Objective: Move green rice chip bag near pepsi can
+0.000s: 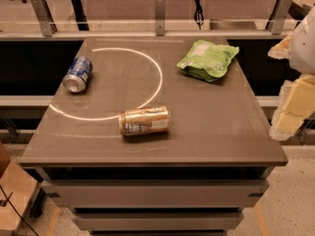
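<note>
Camera view: gripper point(291, 107) hangs beside the table point(221, 132), right side, and I cannot tell its grip.
Green rice chip bag point(208, 59) sits far right on top, well apart from the pepsi can point(78, 74) lying on its side far left; gold can point(145, 120) lies near the front.

Gripper point(289, 113) right of table point(221, 117), gold can point(145, 120) front-centre
</note>
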Robot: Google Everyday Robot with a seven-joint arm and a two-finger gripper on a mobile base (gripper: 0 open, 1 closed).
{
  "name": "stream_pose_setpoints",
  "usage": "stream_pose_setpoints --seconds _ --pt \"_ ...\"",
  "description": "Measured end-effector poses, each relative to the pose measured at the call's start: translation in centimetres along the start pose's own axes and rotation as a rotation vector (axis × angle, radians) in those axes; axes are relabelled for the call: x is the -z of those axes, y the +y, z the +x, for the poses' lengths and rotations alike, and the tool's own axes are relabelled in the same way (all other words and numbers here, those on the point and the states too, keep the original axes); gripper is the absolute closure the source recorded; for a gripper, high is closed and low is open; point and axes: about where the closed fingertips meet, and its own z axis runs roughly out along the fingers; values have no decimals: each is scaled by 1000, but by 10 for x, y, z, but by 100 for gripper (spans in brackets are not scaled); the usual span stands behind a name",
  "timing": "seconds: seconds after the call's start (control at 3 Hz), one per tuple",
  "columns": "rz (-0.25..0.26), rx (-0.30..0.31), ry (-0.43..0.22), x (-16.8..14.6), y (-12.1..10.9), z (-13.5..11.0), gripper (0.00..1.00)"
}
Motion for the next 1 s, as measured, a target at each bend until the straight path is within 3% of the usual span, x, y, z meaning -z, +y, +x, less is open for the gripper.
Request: stream_pose_setpoints --seconds 0.67,1.0 --pt "3 -2 -9 0 -1 -1 0" --pt "42 -30 -164 -3 -20 -18 0"
